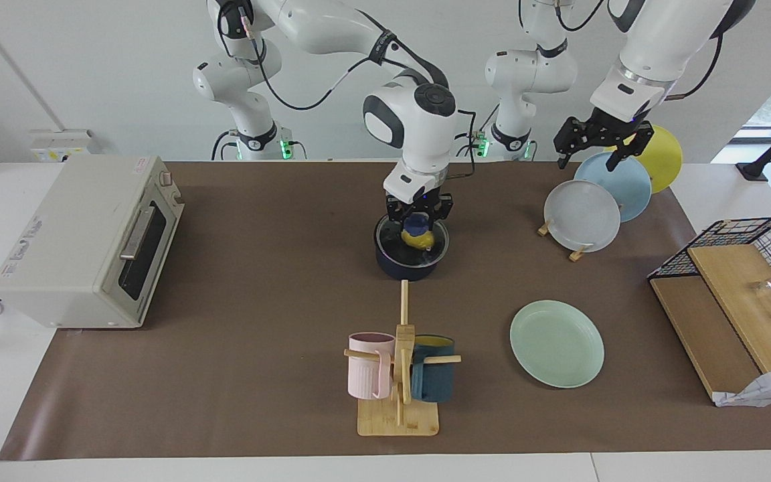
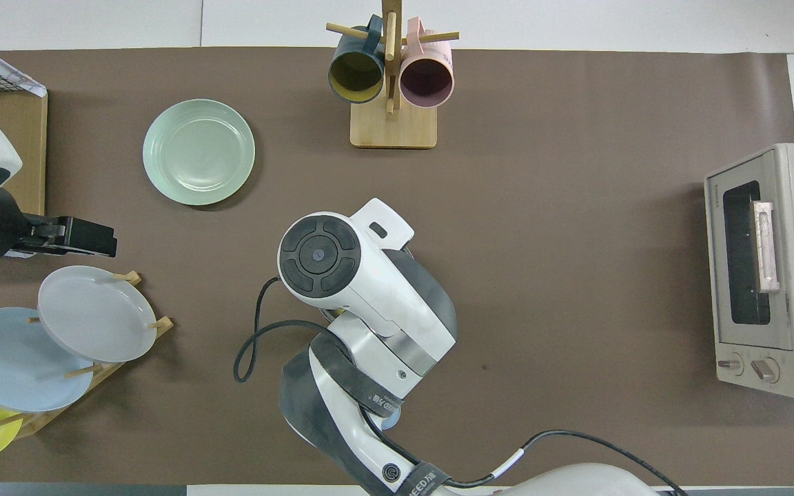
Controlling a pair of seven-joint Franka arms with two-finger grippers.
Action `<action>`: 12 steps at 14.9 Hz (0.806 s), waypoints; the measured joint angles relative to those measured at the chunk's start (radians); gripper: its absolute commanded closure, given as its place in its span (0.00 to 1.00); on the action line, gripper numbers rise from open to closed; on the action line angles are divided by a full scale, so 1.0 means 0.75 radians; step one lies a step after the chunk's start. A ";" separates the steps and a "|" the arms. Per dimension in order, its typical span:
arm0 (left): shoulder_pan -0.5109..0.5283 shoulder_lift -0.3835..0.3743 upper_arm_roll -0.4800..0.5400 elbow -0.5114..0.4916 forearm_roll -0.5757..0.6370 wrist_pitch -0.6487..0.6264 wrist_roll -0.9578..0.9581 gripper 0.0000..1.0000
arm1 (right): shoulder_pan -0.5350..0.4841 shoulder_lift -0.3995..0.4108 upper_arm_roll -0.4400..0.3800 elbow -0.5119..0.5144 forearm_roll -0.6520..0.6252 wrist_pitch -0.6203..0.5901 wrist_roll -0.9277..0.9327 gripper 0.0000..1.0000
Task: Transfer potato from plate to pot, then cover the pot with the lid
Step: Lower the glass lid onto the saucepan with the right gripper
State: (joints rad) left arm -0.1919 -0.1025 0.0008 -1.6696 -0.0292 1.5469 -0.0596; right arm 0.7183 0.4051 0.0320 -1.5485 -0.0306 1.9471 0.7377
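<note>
The right hand (image 1: 419, 217) is down on the lid (image 1: 413, 242), its fingers closed on the blue knob; the lid sits on the pot (image 1: 411, 264), with the potato (image 1: 418, 239) showing through the glass just under the hand. The left hand (image 1: 594, 148) hangs open over the plate rack (image 1: 563, 241), well apart from the empty plate (image 1: 557, 343) on the worktop (image 1: 258, 348).

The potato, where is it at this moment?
In the facing view the potato lies inside the pot, under the glass lid whose knob the right pincer holds, mid-table, nearer to the robots than the mug rack.

Bright, even daylight; soft short shadows under objects; both views sharp, no glare.
</note>
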 measured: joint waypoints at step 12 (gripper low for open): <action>0.006 0.055 0.003 0.071 0.013 -0.007 0.000 0.00 | -0.004 0.001 0.000 -0.002 0.030 -0.008 0.001 0.53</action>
State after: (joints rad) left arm -0.1875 -0.0611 0.0028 -1.6162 -0.0193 1.5413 -0.0596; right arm 0.7153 0.4057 0.0320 -1.5501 -0.0083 1.9410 0.7386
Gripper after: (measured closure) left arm 0.000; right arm 0.339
